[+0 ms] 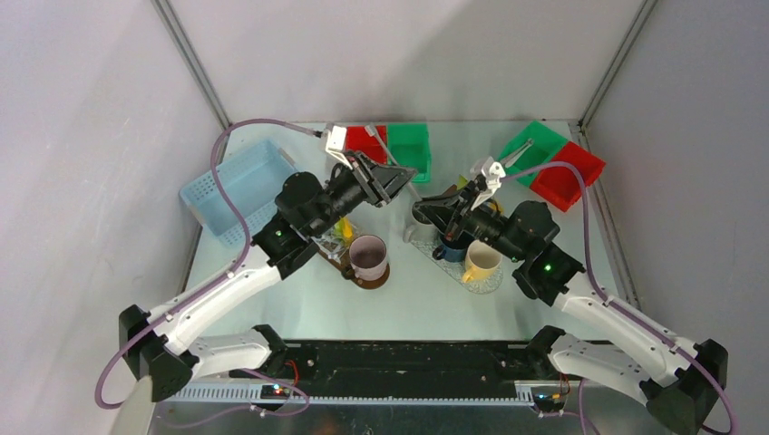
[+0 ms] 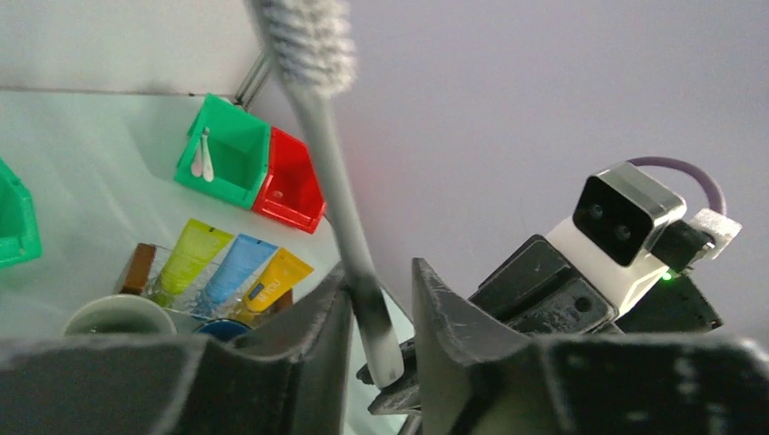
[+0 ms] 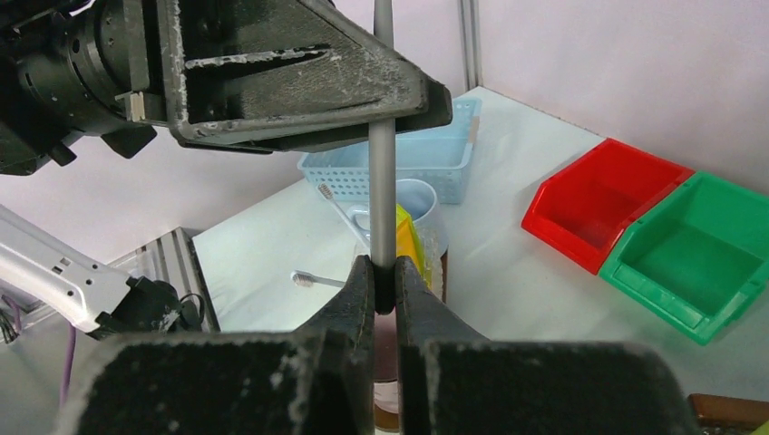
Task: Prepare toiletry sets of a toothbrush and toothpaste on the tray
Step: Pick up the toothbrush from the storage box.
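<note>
The right gripper [image 3: 384, 269] is pinching the grey toothbrush [image 3: 382, 199] between its fingers; just above them, the left gripper [image 2: 381, 270] is holding its fingers slightly apart around it.

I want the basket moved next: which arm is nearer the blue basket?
Left. The left arm stretches just right of the blue basket; the right arm is far off, by the yellow mug.

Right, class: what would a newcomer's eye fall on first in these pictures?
A toothbrush held in mid-air over the middle of the table: the right claw is shut on its handle, and the left claw brackets it with a gap on one side. Next come the bright red and green bins at the table's far edge, and the yellow, blue and orange tubes standing by a mug.
</note>
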`<move>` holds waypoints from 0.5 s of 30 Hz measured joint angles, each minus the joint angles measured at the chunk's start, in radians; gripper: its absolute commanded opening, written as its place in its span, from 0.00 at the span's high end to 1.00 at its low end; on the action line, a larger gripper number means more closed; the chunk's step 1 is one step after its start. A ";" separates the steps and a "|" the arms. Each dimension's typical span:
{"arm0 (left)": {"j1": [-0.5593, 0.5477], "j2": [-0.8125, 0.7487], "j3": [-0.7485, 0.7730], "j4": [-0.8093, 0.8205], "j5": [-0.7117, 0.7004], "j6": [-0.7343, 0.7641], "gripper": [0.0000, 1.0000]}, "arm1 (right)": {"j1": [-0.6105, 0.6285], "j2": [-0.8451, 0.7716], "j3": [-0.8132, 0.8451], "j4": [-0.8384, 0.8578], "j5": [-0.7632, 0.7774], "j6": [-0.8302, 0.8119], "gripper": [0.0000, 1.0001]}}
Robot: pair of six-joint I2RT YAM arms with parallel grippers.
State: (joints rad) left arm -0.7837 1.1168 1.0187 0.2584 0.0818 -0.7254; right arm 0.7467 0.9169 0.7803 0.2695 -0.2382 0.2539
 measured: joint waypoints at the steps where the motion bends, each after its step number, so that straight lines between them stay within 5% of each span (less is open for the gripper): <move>1: -0.002 0.000 -0.002 0.005 -0.001 -0.004 0.82 | 0.004 0.002 0.000 0.000 0.000 0.000 0.91; 4: -0.004 0.000 -0.007 0.019 -0.002 -0.008 0.98 | 0.008 0.003 0.000 0.000 0.003 -0.003 0.71; 6: -0.011 -0.004 -0.011 0.024 -0.005 0.005 1.00 | 0.010 0.003 -0.002 -0.007 0.007 -0.003 0.58; 15: -0.011 -0.041 -0.034 -0.029 -0.037 0.163 1.00 | 0.011 -0.058 0.047 -0.123 0.072 -0.049 0.44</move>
State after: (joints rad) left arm -0.7944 1.0756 0.9852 0.2298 0.0448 -0.5621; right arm 0.7574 0.8589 0.8268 0.1463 -0.1661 0.2050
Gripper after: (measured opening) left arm 0.080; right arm 0.540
